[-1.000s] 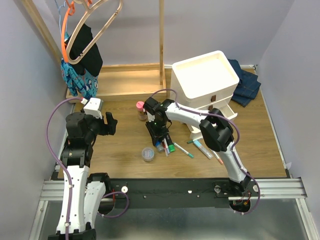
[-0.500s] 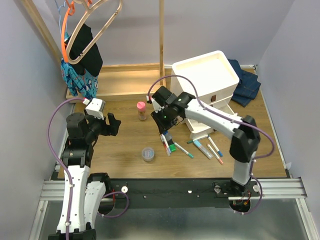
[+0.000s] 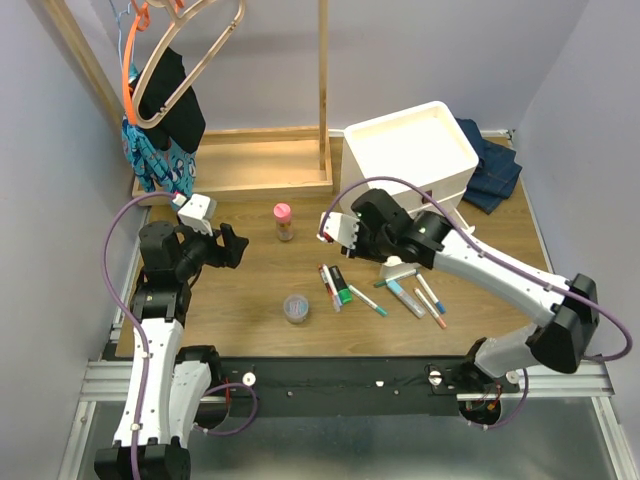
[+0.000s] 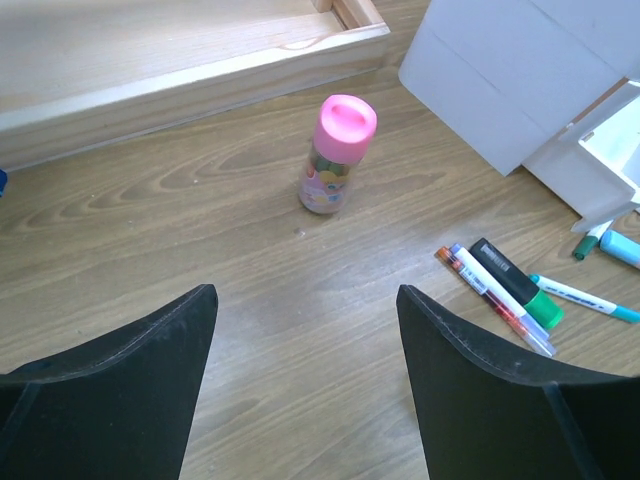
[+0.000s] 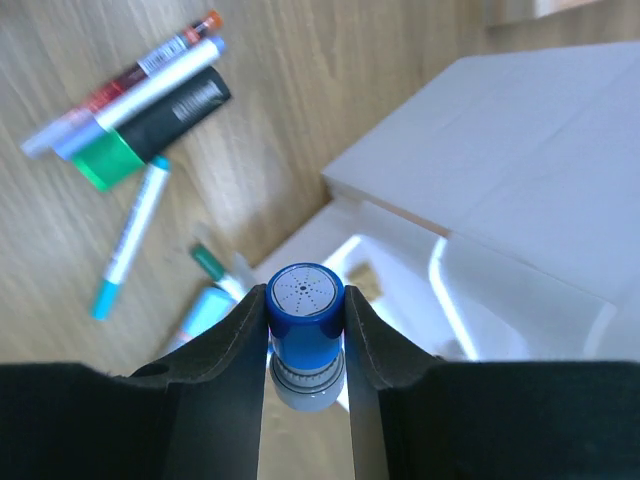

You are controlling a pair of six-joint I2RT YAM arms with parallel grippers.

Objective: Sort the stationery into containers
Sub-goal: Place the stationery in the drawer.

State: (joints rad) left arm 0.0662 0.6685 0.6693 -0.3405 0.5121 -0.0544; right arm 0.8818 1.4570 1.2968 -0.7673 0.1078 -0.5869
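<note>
My right gripper [image 3: 387,250] [image 5: 305,322] is shut on a blue-capped tube [image 5: 305,300], held upright over the pulled-out bottom drawer [image 5: 400,262] of the white drawer unit [image 3: 410,150]. A black-and-green marker [image 3: 340,285] [image 5: 150,130] lies on the table beside slim white markers [image 3: 327,285]. Further markers [image 3: 368,300] and a pale blue tube [image 3: 405,297] lie in front of the unit. The pink-capped bottle [image 3: 284,222] [image 4: 335,160] stands upright ahead of my open, empty left gripper [image 3: 228,248] [image 4: 305,291]. A clear round tub [image 3: 296,307] sits near the front edge.
A flat wooden rack base [image 3: 250,165] with an upright post [image 3: 323,90] lies at the back. Hangers with dark and blue clothing [image 3: 160,110] hang at the back left. Folded jeans [image 3: 490,170] lie to the right of the drawer unit. Walls close in on both sides.
My right arm has lifted off the marker pile and swung right to the drawer unit with the blue-capped tube in its grip. The left gripper has shifted slightly right.
</note>
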